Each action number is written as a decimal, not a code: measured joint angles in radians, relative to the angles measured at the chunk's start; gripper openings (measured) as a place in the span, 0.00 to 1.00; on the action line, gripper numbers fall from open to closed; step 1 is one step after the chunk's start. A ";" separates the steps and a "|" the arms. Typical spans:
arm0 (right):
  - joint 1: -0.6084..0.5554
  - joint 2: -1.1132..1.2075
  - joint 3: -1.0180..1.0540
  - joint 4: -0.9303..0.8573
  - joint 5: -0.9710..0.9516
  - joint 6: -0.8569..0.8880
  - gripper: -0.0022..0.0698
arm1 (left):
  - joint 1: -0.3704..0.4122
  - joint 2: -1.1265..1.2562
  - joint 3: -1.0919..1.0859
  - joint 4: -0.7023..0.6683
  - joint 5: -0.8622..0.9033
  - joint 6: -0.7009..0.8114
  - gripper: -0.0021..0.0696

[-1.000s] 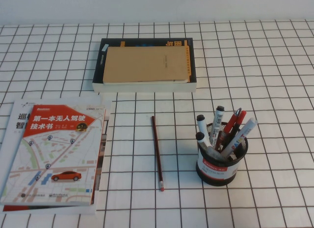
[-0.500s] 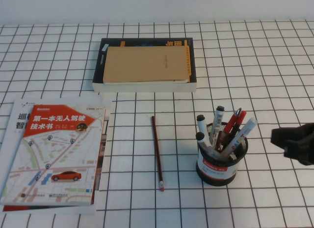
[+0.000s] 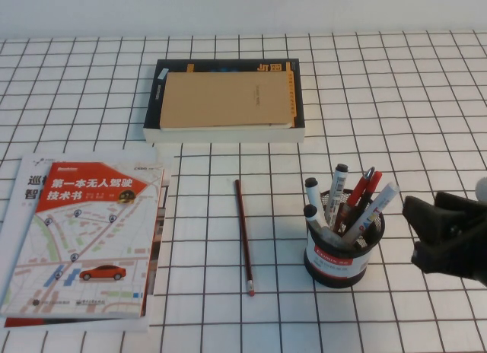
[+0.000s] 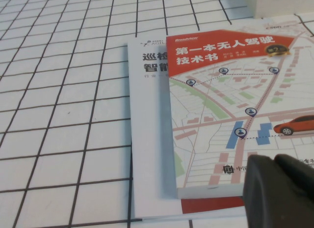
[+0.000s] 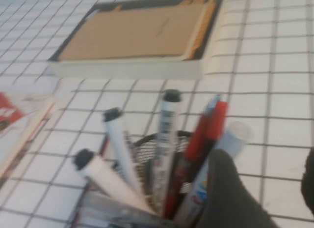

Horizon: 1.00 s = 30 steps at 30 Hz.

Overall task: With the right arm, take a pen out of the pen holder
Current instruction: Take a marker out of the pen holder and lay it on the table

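Note:
A black mesh pen holder [image 3: 344, 250] stands right of centre, holding several markers and red pens [image 3: 364, 187]. My right gripper [image 3: 415, 231] reaches in from the right edge and is open, level with the holder and a short way to its right, touching nothing. In the right wrist view the holder [image 5: 147, 149] is close in front. One dark finger [image 5: 225, 193] lies beside the pale-capped marker [image 5: 235, 134], and bare table shows between the jaws of the right gripper [image 5: 267, 188]. My left gripper [image 4: 274, 169] is shut, short of the near edge of a map-cover book [image 4: 230, 90].
A red pencil [image 3: 243, 235] lies on the gridded table left of the holder. Two stacked books [image 3: 226, 100] sit at the back centre. The map-cover book [image 3: 84, 239] rests on another book at the front left.
My right gripper came into view from the right and moved left toward the pen holder, its jaws now spread. Pens, pencil and books have not moved.

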 joint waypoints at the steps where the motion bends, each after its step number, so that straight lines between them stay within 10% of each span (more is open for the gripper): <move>1: 0.018 0.000 0.038 -0.001 -0.074 0.010 0.45 | 0.000 0.000 0.000 0.000 0.000 0.000 0.02; 30: 0.083 0.377 0.137 -0.345 -0.718 0.502 0.47 | 0.000 0.000 0.000 0.000 0.000 0.000 0.02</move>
